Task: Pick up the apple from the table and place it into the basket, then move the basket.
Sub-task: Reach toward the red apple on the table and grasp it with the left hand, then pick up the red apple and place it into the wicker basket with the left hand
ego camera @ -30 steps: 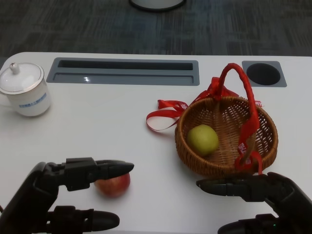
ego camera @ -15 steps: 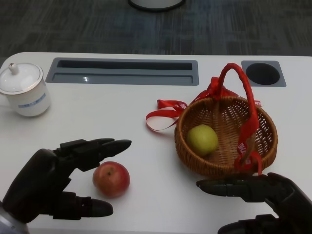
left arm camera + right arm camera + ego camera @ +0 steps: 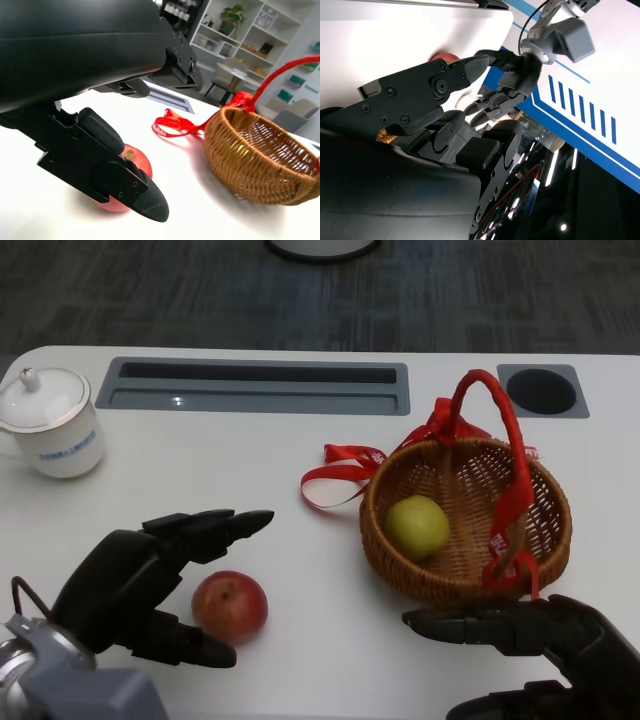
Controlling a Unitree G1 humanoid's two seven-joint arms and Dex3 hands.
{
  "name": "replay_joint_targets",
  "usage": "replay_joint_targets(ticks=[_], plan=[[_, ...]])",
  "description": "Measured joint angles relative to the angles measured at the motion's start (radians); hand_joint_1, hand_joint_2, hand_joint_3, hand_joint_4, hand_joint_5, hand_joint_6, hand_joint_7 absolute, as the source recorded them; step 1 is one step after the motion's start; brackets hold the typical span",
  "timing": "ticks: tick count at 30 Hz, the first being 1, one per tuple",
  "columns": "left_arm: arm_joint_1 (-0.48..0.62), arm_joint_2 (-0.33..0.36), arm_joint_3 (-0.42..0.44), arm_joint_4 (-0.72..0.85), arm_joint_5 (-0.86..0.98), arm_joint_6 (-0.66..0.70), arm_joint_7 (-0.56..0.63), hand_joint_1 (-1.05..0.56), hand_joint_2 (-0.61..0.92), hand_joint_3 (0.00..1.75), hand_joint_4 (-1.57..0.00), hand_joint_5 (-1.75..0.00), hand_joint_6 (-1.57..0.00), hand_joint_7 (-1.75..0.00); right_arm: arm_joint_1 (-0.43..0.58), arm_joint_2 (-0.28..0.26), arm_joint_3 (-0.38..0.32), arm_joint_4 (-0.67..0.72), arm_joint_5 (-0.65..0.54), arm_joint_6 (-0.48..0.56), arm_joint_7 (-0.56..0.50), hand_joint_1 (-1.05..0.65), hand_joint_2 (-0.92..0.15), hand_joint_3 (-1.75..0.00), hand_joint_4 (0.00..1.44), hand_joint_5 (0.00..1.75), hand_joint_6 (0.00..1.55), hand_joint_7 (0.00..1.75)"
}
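Nearest me, at about 5 o'clock in the head view, my right hand (image 3: 540, 645) hovers low over the bench (image 3: 200, 490), fingers stretched flat and apart, grasping nothing. At 7 o'clock my left hand (image 3: 140, 585) cups around the red apple (image 3: 230, 606): upper fingers (image 3: 215, 528) reach over it toward 1 o'clock, the thumb lies along its near side. From the left wrist view the thumb tip sits right against the apple's front, but I cannot tell that the upper fingers touch it, so I call this hand released, not yet gripping. The apple rests on the bench, well apart from the basket.

Further out, at 3 o'clock, the wicker basket (image 3: 545, 540) stands upright with a green apple (image 3: 416, 526) already inside and a red ribbon handle (image 3: 500, 420) arching over it; a loose ribbon tail (image 3: 335, 478) trails toward 9 o'clock. Farthest, at 10 o'clock, a white lidded cup (image 3: 48, 425) stands beside the grey slot (image 3: 255, 386).

My worries: closing from this open cradle, the thumb could nudge the round apple so it rolls out toward 3 o'clock before the upper fingers land. On the carry, the handle and ribbon could snag my fingers, and the red apple may drop onto the green one and bounce
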Motion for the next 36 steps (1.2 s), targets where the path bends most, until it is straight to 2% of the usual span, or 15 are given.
replay_joint_targets(ticks=[9, 16, 20, 30, 33, 36], plan=[[-0.197, 0.011, -0.148, 0.389, 0.072, -0.009, 0.150, -0.89, 0.67, 0.01, -0.37, 0.00, -0.33, 0.00, 0.005, -0.001, -0.001, -0.019, -0.002, 0.013, -0.002, -0.25, -0.79, 0.00, 0.84, 0.01, 0.77, 0.00], [-0.283, -0.006, -0.245, 0.584, 0.094, 0.005, 0.209, -0.80, 0.63, 0.01, -0.37, 0.00, -0.32, 0.00, 0.008, -0.001, -0.002, -0.023, -0.005, 0.015, -0.002, -0.24, -0.80, 0.00, 0.84, 0.00, 0.77, 0.00], [-0.316, -0.013, -0.281, 0.637, 0.093, 0.006, 0.231, -0.82, 0.64, 0.01, -0.38, -0.01, -0.32, 0.00, 0.013, -0.001, -0.001, -0.025, -0.003, 0.015, -0.003, -0.24, -0.80, 0.00, 0.84, 0.00, 0.77, 0.00], [-0.342, -0.033, -0.341, 0.692, 0.091, 0.014, 0.305, -0.77, 0.64, 0.00, -0.42, -0.02, -0.37, -0.02, 0.021, 0.000, 0.000, -0.028, -0.001, 0.015, -0.002, -0.24, -0.80, 0.00, 0.85, 0.00, 0.78, 0.00], [-0.346, -0.038, -0.344, 0.700, 0.079, 0.014, 0.306, -0.67, 0.62, 0.00, -0.51, -0.04, -0.46, -0.04, 0.026, 0.000, 0.000, -0.030, -0.002, 0.015, -0.002, -0.24, -0.80, 0.00, 0.85, 0.00, 0.78, 0.00], [-0.352, -0.046, -0.344, 0.709, 0.060, 0.025, 0.306, -0.50, 0.62, 0.00, -0.71, -0.06, -0.64, -0.05, 0.030, 0.000, 0.000, -0.038, -0.002, 0.016, -0.004, -0.25, -0.81, 0.00, 0.85, 0.00, 0.78, 0.00]])
